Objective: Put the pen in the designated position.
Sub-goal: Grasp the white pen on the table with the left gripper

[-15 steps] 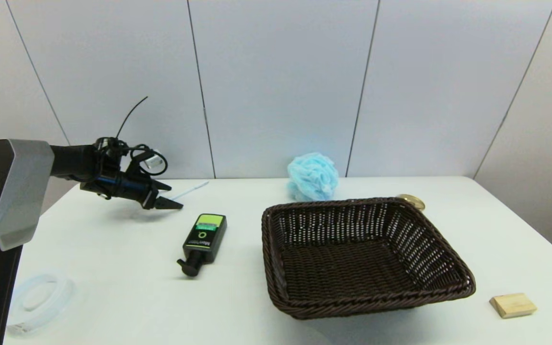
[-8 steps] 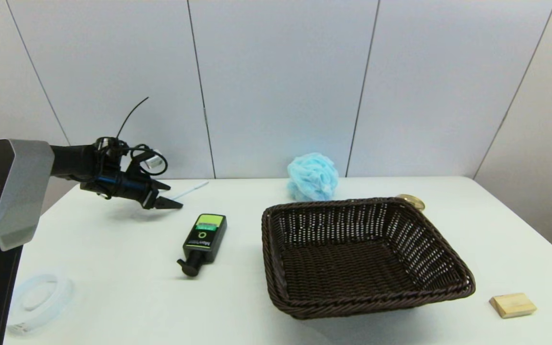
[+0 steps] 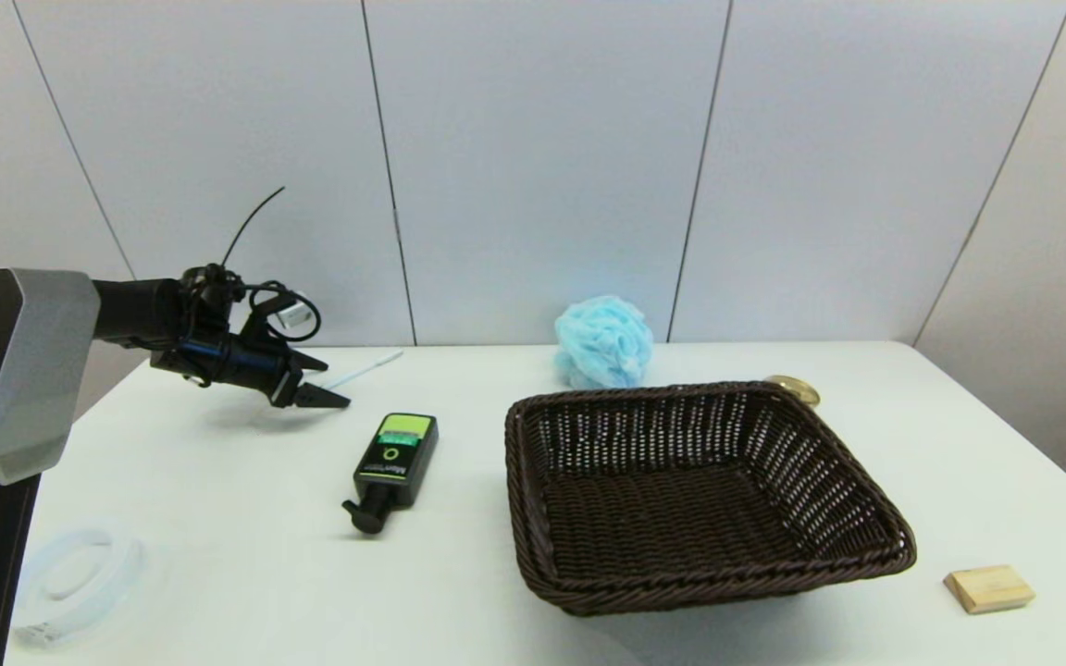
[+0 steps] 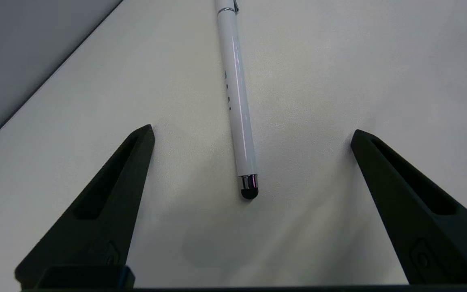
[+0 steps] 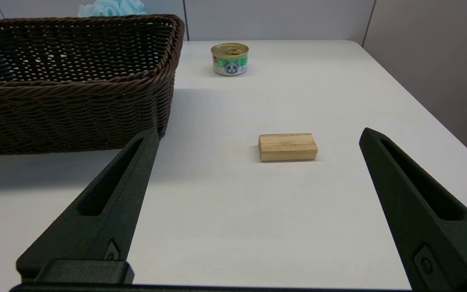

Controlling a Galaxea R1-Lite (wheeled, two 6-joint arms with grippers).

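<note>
Pen (image 4: pixel 239 113): slim, straight, glossy white barrel with faint small markings along it; a short metal collar and a rounded dark tip at the end nearest the left gripper; a metal band at the far end.
Pen position: laid flat on the tabletop (image 3: pixel 246 518) at the far left, near the wall, left of and beyond the black pump bottle (image 3: pixel 393 458).
Left gripper (image 4: pixel 251 134): held low over the tabletop with the pen's dark tip between its fingers; jaws spread wide, nothing held, the pen lined up with the gap between them.
Right gripper (image 5: pixel 258 136): at the near right, out of the head view; jaws wide, nothing held, a wooden block (image 5: pixel 287 147) lying ahead of them.
Tabletop: plain white, matte.
Room: pale grey wall panels with thin dark seams behind the tabletop.
</note>
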